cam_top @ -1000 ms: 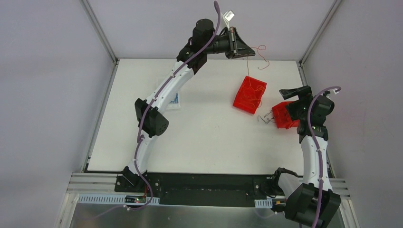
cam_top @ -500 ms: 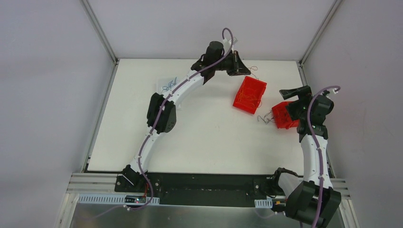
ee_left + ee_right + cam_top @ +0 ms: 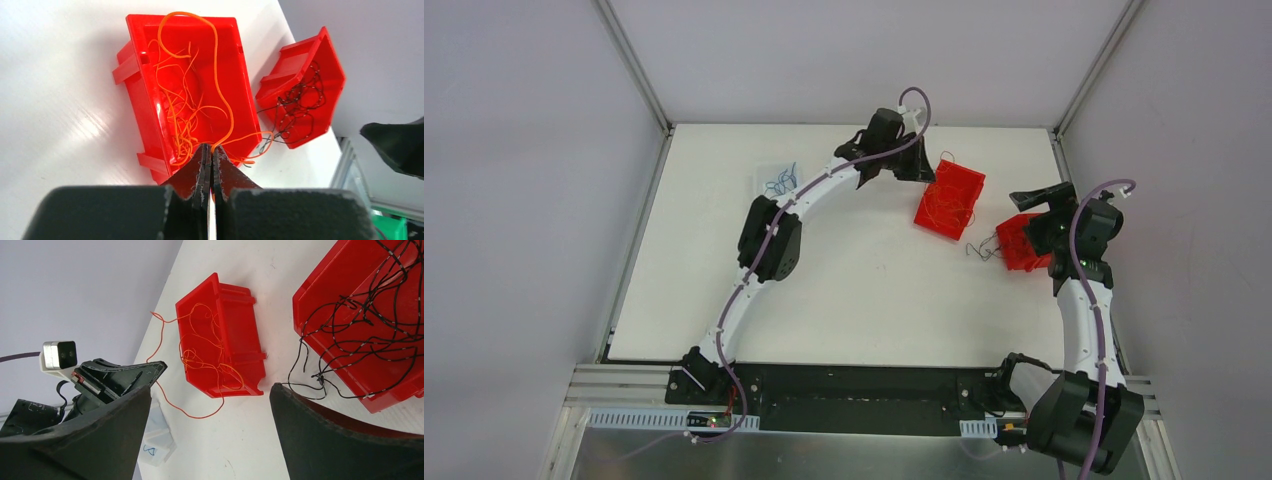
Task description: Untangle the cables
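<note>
We are looking down on a white table (image 3: pixel 864 290) that is carrying everything. The left arm (image 3: pixel 764 235) is arching across it toward the far middle, and the right arm (image 3: pixel 1084 300) is standing up along the right edge.

Two red bins are sitting right of centre. The larger red bin (image 3: pixel 951 198) is lying nearer the middle, and the smaller red bin (image 3: pixel 1021 245) is sitting just beside it toward the right edge, the two apart.

The left gripper (image 3: pixel 919 165) is hanging at the far-left corner of the larger bin. From its wrist we are seeing its jaws pressed together, pinching one orange strand (image 3: pixel 220 95) that is looping up over that bin. The right gripper (image 3: pixel 1039 197) is hovering above the smaller bin with its fingers spread wide and nothing between them.

The orange wires (image 3: pixel 185 110) are lying tangled inside the larger bin, with some trailing onto the table. The black wires (image 3: pixel 350 325) are filling the smaller bin, a few spilling over its rim toward the larger one. The blue wires (image 3: pixel 779 182) are lying in a small bunch at the far left, beside the left arm.
</note>
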{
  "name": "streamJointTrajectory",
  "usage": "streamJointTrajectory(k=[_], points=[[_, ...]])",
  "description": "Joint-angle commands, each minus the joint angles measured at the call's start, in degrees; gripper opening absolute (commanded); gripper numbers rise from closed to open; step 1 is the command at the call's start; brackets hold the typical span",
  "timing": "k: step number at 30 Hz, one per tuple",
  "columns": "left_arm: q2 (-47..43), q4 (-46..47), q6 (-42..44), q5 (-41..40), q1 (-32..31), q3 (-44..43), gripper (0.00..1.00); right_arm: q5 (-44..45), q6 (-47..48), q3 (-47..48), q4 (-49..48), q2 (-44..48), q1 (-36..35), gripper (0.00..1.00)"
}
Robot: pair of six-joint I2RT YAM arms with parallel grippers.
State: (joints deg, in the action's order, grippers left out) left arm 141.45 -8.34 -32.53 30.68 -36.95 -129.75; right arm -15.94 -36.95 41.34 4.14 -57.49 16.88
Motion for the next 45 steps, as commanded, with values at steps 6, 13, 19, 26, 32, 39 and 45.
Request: streamJointTrajectory(k=[6,13,19,26,32,39,45], points=[[3.7,-1.4,14.6,-9.2,-5.7,-6.0,0.0,-0.8,1.2,1.3,-0.6,0.0,-0.2,0.92],[8.3,-1.7,16.2,-13.3,-6.6,-8.2,0.0,-1.2,1.1,1.4,-0.6,-0.4,-0.2,0.92],[9.9,-3.2,15.9,-13.4,-6.6,-8.0,0.0,-1.2,1.0,1.4,-0.5,-0.5,-0.2,0.92],[5.8,-6.2,17.0,-10.4,-6.6,-1.3,0.0,-1.4,1.5,1.6,0.4,0.0,-0.3,0.92],[-7.4,-8.1,18.7,-14.7,-6.8,17.5,0.0,-1.7,1.5,1.7,1.1,0.8,-0.2,0.92],[-20.5,-8.5,19.5,-18.4,-7.5,31.7,0.0,-2.5,1.6,1.8,1.7,1.2,-0.4,0.92],[-16.2,-8.5,21.0,-17.9,-7.5,22.5,0.0,-3.1,2.0,2.3,3.0,1.4,-0.5,0.92]])
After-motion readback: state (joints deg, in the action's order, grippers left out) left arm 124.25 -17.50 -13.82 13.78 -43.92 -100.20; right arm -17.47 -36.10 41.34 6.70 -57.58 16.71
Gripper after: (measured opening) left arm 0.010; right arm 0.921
